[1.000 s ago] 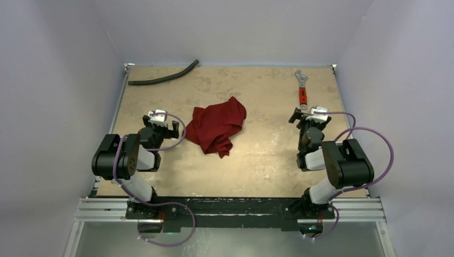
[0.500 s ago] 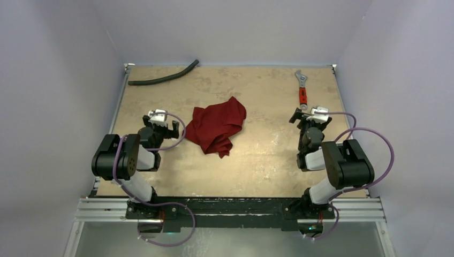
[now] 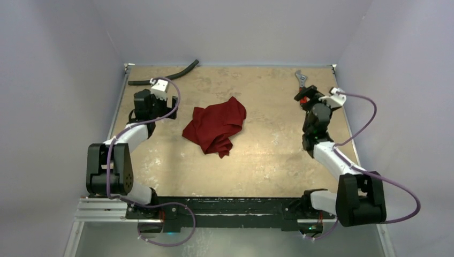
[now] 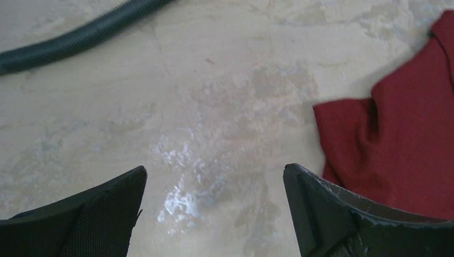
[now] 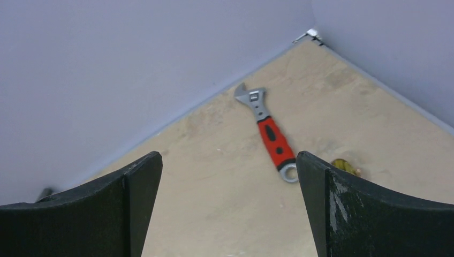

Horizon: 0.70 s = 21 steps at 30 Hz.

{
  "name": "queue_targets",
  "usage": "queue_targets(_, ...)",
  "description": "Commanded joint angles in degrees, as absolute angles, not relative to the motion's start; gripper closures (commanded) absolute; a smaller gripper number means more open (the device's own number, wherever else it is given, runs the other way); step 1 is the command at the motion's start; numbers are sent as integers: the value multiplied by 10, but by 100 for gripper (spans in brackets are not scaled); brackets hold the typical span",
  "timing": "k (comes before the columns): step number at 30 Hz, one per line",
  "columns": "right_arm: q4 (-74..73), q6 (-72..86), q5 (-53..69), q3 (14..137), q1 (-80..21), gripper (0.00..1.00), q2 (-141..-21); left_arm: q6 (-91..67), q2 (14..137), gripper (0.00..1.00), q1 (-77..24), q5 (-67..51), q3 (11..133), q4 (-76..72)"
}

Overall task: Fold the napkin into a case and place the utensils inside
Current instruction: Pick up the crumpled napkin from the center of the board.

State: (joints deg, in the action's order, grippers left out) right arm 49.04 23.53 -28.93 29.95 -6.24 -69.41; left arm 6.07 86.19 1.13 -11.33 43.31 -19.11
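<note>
Nearest to us, both arm bases sit on the black metal rail (image 3: 225,206) at the near edge of the mottled beige table top (image 3: 267,160). Each arm stretches away from there along its own side of the table.

In the middle of the table lies the dark red cloth napkin (image 3: 215,128). It is crumpled in a loose heap with folds and a point toward the far side, not laid flat or shaped into a case. Neither claw touches it.

The left claw (image 4: 214,170) hangs over bare table just left of the napkin. Its two black fingers are spread wide with nothing between them.

The right claw (image 5: 229,156) is raised near the far right corner, its fingers equally wide apart and empty.

Farther still, the black ribbed hose (image 3: 163,76) curves along the far left edge. The silver wrench with a red handle (image 5: 270,134) lies flat by the far right corner. Just beside its ring end we see a small yellowish object (image 5: 345,166), partly hidden by a finger, and we cannot tell what it is.
</note>
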Motion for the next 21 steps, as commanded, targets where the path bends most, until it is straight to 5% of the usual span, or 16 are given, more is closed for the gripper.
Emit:
queue_targets(1, 270, 332, -191, 417, -58, 2, -705, 91, 811, 1, 15, -198, 485, 17)
queue_targets(10, 55, 204, -205, 612, -308, 2, -866, 104, 817, 1, -92, -149, 519, 97)
queue_targets(21, 1, 129, -120, 724, -391, 2, -1036, 93, 882, 5, -102, -133, 513, 80)
